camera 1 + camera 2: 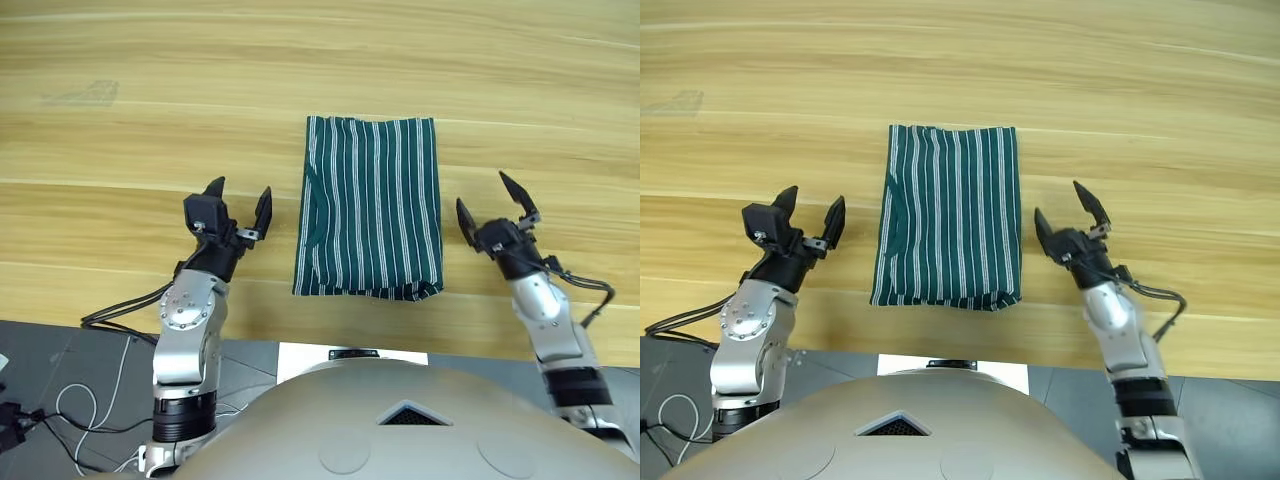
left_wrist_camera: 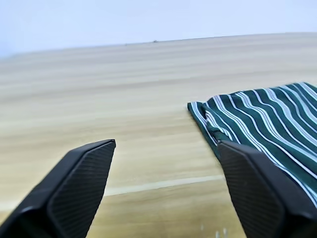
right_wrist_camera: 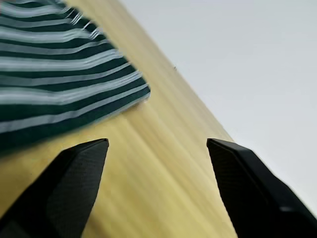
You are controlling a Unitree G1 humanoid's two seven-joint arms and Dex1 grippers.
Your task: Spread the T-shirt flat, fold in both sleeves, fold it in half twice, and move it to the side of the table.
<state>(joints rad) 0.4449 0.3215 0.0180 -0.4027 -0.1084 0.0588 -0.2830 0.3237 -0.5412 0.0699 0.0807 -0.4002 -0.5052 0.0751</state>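
The wooden worktop (image 1: 150, 60) carries the T-shirt (image 1: 370, 205), a dark green, white-striped cloth folded into a neat upright rectangle near its front edge. The left hand (image 1: 238, 208) and right hand (image 1: 496, 207) flank it, both spread wide and holding nothing.

No lettering or number can be read; a faint mark (image 1: 82, 93) on the tabletop (image 1: 150, 150) is too pale to make out.
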